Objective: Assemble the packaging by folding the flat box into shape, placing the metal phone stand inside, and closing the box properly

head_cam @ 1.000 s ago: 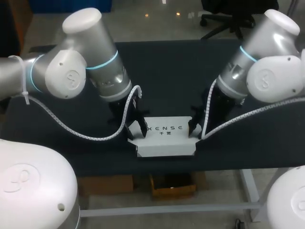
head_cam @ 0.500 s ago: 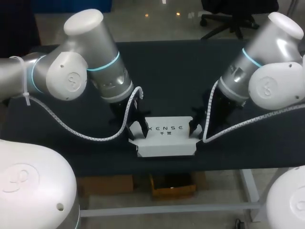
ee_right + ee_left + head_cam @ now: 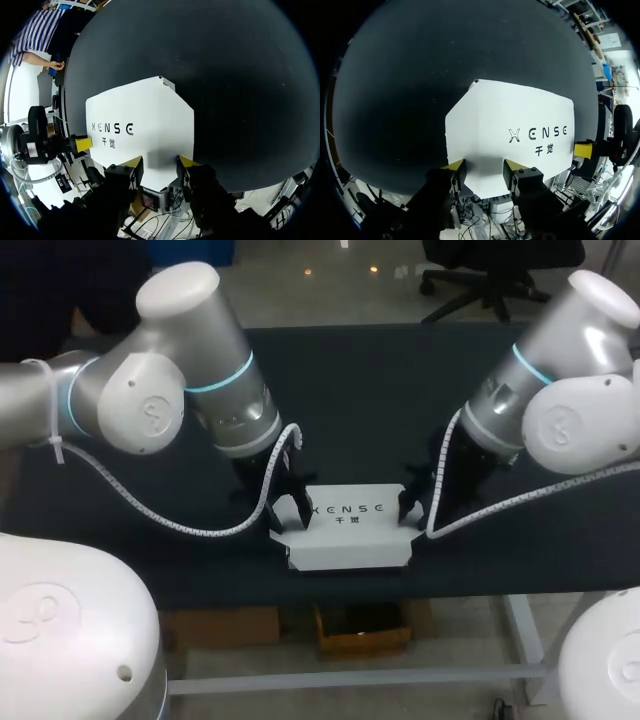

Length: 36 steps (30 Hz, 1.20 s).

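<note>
When looking down from overhead, find the box (image 3: 350,530) lying flat, printed face up, close to the near edge of the counter (image 3: 350,390) and about midway along it. Find the left claw (image 3: 285,512) low at its left end and the right claw (image 3: 410,505) low at its right end. Note no metal phone stand in any view.

From the left wrist, see the left claw (image 3: 483,169) released, yellow tips apart, with an end flap of the box (image 3: 520,120) lying between and under them; cannot tell whether either tip touches the card. Spot one yellow tip of the right claw (image 3: 583,149) at the opposite end.

From the right wrist, see the same mirrored: right claw (image 3: 159,164) released, tips astride the flap of the box (image 3: 145,115), a tip of the left claw (image 3: 83,144) beyond the print.

Judge the step as taking hold of both end flaps to raise them. Close both sides evenly, lift together, and bend along the creases rather than across the panel. Hold one end down if the card starts to slide.

Mind the near edge: little margin remains there, and a push that way could likely tip the card off. Use the broad bare cloth on the far side, and work away from the edge.
</note>
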Motion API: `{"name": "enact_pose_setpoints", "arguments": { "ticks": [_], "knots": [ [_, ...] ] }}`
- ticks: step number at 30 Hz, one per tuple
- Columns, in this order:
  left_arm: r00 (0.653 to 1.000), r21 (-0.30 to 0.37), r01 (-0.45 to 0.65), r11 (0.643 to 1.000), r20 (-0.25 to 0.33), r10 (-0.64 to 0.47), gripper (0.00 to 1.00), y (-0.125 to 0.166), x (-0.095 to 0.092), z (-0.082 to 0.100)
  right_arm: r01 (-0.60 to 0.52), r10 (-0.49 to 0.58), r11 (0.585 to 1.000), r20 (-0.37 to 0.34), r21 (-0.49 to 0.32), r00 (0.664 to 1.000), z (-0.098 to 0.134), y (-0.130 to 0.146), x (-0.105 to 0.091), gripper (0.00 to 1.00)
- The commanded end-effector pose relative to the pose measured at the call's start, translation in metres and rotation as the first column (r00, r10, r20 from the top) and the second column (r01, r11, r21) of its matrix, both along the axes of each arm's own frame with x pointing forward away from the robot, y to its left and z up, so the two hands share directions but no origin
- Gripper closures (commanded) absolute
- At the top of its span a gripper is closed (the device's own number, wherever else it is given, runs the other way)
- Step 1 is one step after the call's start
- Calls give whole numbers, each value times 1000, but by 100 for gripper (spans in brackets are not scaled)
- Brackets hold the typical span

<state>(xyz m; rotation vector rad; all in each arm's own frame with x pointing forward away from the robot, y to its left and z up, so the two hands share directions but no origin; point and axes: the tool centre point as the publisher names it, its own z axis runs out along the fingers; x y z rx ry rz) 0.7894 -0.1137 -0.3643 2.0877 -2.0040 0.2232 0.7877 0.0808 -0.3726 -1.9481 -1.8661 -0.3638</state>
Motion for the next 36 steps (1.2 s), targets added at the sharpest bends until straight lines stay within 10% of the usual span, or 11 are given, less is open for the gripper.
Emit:
{"name": "enact_pose_setpoints", "arguments": {
  "ticks": [1,36],
  "knots": [
    [1000,-6,-6,1000,18,6,52,1,-3,-4,0,0,1000,-3,-4,1000,-4,3,2,60],
    [1000,-33,-5,999,14,5,51,6,5,-7,12,-12,1000,23,-3,1000,2,6,5,53]
  ]
}}
